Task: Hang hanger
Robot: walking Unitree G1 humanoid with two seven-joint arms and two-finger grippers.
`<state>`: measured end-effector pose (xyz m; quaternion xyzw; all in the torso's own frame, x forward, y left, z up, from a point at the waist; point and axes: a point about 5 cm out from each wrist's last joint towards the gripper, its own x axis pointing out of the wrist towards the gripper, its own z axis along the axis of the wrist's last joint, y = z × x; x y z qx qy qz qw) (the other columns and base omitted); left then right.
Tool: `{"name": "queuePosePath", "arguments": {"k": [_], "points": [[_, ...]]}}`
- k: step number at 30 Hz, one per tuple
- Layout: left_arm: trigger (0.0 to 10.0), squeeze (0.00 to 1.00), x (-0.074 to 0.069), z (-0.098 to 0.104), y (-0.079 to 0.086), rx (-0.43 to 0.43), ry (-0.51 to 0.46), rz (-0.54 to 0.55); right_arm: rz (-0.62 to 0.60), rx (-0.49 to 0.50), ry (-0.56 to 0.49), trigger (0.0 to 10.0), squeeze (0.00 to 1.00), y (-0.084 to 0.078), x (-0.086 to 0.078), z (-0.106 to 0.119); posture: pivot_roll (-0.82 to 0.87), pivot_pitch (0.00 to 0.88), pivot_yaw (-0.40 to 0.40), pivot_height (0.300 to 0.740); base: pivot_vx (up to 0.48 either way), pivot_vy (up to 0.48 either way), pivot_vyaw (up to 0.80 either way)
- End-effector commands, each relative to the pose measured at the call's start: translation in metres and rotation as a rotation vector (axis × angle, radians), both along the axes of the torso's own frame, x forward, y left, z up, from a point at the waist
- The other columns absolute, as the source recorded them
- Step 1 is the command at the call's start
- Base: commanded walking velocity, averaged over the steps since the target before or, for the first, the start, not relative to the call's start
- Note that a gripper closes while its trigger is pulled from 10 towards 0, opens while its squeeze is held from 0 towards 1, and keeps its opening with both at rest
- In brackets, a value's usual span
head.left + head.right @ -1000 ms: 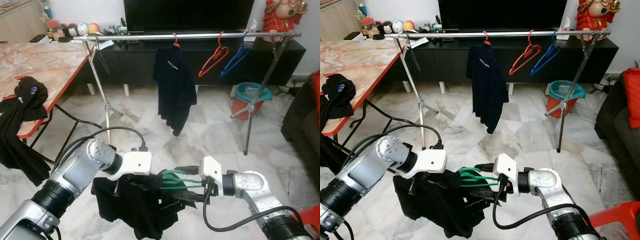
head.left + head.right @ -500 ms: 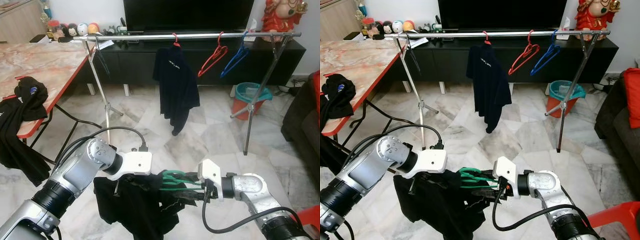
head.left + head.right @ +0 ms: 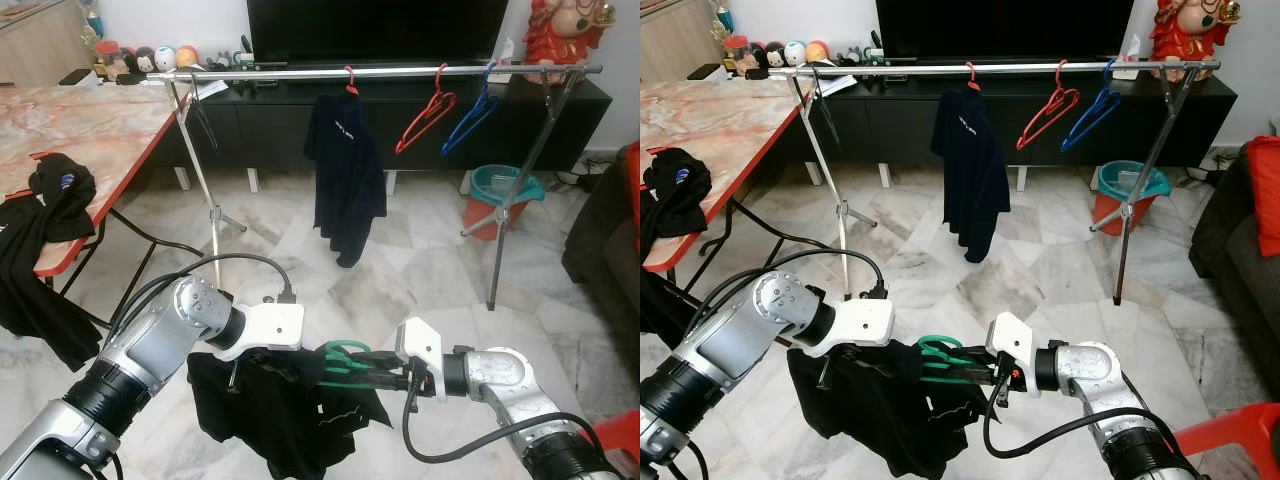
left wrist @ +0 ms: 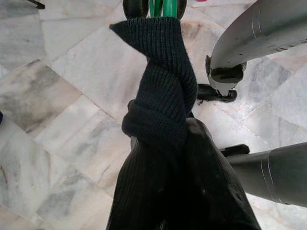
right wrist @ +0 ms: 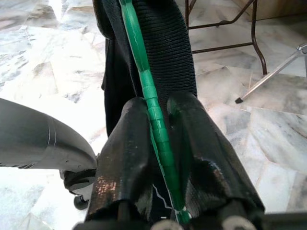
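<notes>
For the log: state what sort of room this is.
Most likely a home living room: a large television on a low black cabinet, a sofa's edge, marble floor tiles, and a metal clothes rail set up for laundry.

our right gripper (image 5: 160,143) fingers are parted, with the green hanger between them; left gripper (image 3: 240,375) points down, fingers hidden; both arms low, forearms converging.
</notes>
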<state>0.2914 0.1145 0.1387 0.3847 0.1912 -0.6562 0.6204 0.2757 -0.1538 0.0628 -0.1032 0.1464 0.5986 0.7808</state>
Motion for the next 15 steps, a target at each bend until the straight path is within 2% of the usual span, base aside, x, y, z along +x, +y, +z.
{"name": "queuePosePath", "arguments": {"k": [1, 7, 15], "points": [[10.0, 0.0, 0.0049, 0.0112, -0.0018, -0.001, -0.055, -0.01, 0.02, -0.005, -0.026, 0.0, 0.0, 0.0053, 0.0037, 0.0037, 0.05, 0.0, 0.028, 0.74, 0.0, 0.0, 0.0], [10.0, 0.0, 0.0048, 0.0117, -0.0025, -0.007, -0.06, -0.013, 0.009, -0.008, -0.031, 0.0, 0.0, 0.0069, 0.005, 0.003, 0.05, 0.0, 0.035, 0.74, 0.0, 0.0, 0.0], [10.0, 0.0, 0.0037, 0.0169, -0.0069, -0.061, -0.057, -0.033, -0.004, 0.0, -0.039, 0.0, 0.0, 0.0096, 0.0056, 0.0021, 0.05, 0.0, 0.04, 0.74, 0.0, 0.0, 0.0]]}}
